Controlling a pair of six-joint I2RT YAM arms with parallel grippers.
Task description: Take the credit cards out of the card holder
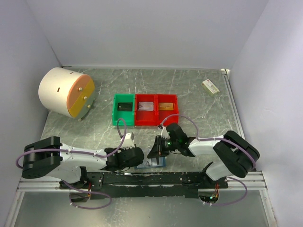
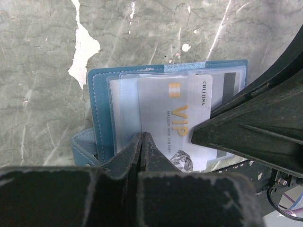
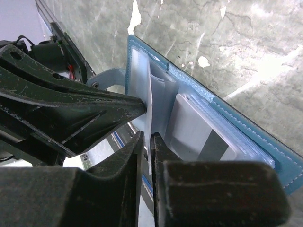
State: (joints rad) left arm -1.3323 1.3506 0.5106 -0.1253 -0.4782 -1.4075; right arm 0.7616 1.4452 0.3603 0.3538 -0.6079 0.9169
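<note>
Top cam: fixed, high above near edge, looks down and forward across whole table (image 1: 199,94), far out, wide. Left wrist cam: sights along left gripper (image 2: 142,138), near straight down on card holder (image 2: 100,109), very close. Right wrist cam: sights along right gripper (image 3: 147,142), from opposite side, more oblique, equally close. Overlap: all three see card holder; each wrist view catches other arm's gripper.

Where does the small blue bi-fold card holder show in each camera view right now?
Top external: the small blue bi-fold card holder lies bottom centre, between left gripper and right gripper.
Left wrist: the holder fills the centre, open.
Right wrist: the holder slants from top centre to lower right.
Shared landmark: the right gripper, closing on a white plastic VIP card.
</note>
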